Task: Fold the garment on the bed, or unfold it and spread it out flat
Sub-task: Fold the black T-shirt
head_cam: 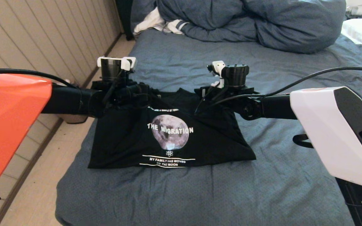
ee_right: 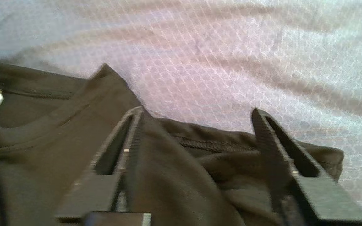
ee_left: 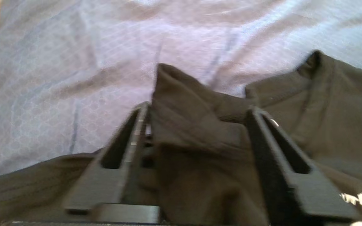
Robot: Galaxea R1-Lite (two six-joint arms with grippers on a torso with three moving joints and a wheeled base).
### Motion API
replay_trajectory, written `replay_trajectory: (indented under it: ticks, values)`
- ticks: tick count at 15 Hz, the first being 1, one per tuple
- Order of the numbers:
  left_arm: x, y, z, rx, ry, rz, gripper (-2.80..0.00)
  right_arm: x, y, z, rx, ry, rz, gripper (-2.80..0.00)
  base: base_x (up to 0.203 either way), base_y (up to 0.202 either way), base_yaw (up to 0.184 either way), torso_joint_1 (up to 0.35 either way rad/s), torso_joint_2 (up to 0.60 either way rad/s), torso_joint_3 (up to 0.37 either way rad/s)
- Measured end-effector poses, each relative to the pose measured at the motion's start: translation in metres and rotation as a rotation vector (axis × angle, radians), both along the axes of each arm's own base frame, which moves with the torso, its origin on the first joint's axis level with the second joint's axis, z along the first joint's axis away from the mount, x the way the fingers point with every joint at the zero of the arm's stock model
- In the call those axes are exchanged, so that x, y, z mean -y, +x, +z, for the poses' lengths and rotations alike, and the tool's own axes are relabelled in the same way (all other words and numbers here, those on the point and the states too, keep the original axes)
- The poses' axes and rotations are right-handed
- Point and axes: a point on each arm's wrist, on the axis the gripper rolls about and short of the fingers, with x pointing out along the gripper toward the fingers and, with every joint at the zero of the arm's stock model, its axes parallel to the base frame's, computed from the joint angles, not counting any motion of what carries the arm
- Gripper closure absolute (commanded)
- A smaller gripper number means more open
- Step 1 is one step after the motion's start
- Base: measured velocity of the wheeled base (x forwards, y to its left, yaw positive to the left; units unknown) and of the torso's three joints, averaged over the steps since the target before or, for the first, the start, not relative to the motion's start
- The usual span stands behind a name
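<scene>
Both the left gripper [ee_left: 196, 108] and right gripper [ee_right: 198, 110] are spread over the black T-shirt's [head_cam: 168, 138] far shoulders; fabric could snag when lifting.

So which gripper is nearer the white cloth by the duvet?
Left. The left gripper sits at the shirt's far-left edge, below the white cloth; the right gripper is farther right.

The garment [head_cam: 171, 135] is soft matt black cloth with a pale printed moon and white lettering, lying on the bed [head_cam: 262, 188], whose blue-grey sheet looks matt, wrinkled and finely woven, while the bunched duvet [head_cam: 262, 22] at 12 o'clock is similar matt cloth.
</scene>
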Motion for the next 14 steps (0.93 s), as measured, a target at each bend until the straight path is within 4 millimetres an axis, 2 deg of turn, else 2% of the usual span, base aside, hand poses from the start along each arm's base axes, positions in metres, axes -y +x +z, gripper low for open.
replay_trajectory:
  ticks: [4,7,8,9,11,14]
  values:
    - [-0.002,-0.002,0.001,-0.004,0.008,0.015,-2.80,0.004,-0.002,0.008,0.012,0.005,-0.005,-2.80,0.000,0.000,0.000,0.000,0.00,0.000]
    - [-0.014,-0.005,0.020,0.038,-0.008,0.042,-2.80,0.009,-0.005,0.017,0.027,0.011,-0.011,-2.80,0.000,0.000,0.000,0.000,0.00,0.000]
    - [-0.022,-0.005,0.030,0.058,-0.015,0.061,-2.80,0.011,-0.006,0.021,0.032,0.014,-0.013,-0.79,0.000,0.000,0.000,0.000,0.00,0.000]
    - [-0.031,-0.006,0.038,0.072,-0.025,0.080,0.00,0.013,-0.007,0.024,0.036,0.018,-0.016,0.00,0.000,0.000,0.000,0.000,0.00,0.000]
    - [-0.046,-0.015,0.048,0.055,-0.042,0.108,0.00,0.019,-0.010,0.031,0.025,0.028,-0.022,0.00,0.000,0.000,0.000,0.000,0.00,0.000]
    - [-0.059,-0.040,0.042,-0.064,-0.063,0.107,0.00,0.031,-0.019,0.038,-0.101,0.072,-0.005,0.00,0.000,0.000,0.000,0.000,0.00,0.000]
